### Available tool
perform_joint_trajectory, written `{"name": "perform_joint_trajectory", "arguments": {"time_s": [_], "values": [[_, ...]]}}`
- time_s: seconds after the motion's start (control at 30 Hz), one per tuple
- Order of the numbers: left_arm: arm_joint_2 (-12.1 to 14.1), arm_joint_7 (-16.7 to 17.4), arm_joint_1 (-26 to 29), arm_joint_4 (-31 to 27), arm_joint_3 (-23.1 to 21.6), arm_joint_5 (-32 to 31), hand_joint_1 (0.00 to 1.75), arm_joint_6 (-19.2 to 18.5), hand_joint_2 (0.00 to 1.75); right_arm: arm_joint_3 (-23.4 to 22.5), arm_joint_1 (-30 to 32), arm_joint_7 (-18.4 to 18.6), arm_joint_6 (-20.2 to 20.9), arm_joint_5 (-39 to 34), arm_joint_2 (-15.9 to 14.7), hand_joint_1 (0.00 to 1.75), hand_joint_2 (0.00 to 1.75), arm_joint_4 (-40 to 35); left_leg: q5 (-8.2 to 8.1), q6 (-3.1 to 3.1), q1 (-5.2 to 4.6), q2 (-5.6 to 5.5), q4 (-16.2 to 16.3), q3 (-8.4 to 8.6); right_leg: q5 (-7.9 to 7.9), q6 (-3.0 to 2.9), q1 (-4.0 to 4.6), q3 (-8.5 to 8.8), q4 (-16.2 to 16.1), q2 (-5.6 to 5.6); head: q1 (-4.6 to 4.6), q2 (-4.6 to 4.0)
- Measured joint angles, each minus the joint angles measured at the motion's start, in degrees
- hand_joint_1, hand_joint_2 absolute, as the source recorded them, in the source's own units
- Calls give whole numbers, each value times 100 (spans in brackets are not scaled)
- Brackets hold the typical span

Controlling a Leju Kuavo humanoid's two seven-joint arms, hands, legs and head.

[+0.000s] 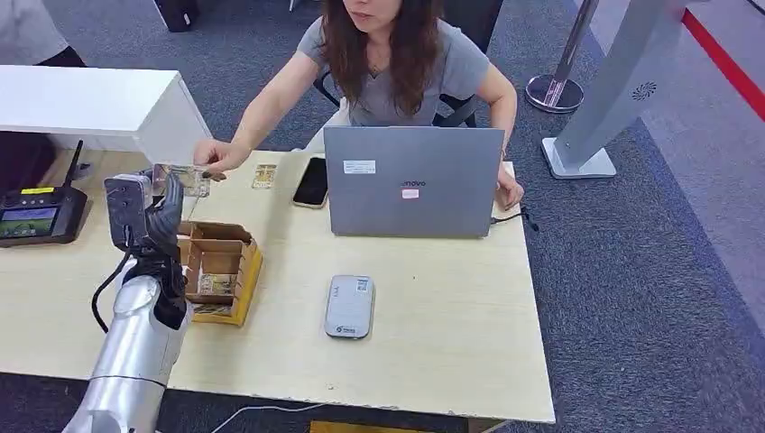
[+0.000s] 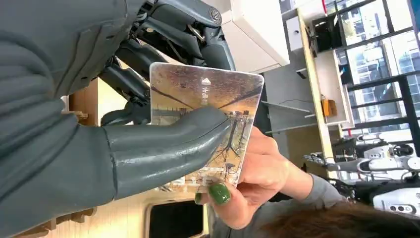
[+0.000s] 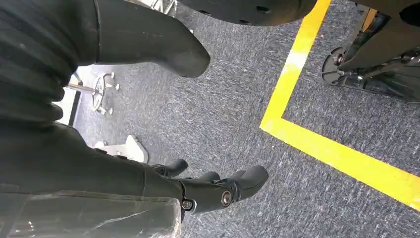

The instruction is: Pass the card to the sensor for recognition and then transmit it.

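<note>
- We hold the card [image 2: 205, 106] in our left hand [image 1: 149, 216], the thumb [image 2: 168, 144] pressed on its face and the dark fingers [image 2: 148, 59] behind it, raised above the desk [image 1: 433, 307] near its far left corner.
- The person's hand [image 2: 257, 173] already grips the free edge of the card, so we judge the handover is in progress.
- The grey card reader [image 1: 349, 307] lies near the front edge of the desk, well apart from the card.
- The cardboard box [image 1: 219, 268], just beside our left arm, holds more cards.
- Our right hand [image 3: 218, 191] hangs over the carpet floor [image 3: 237, 114], fingers apart, grasping nothing.
</note>
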Motion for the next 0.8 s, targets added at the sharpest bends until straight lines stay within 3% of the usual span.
{"name": "perform_joint_trajectory", "arguments": {"time_s": [0.57,0.8], "values": [[-28,48,35,-37,0,-22,0,61,175,13,-7,0,-26,-15,0,0,175,-2,0,0,0,0,0,0,0,0,0,1,0,0,0,0],[197,280,296,-338,-118,-712,0,-9,175,9,48,-17,-83,-208,0,0,175,-2,-1,0,1,1,0,-1,-1,-1,0,-2,0,2,0,0]]}}
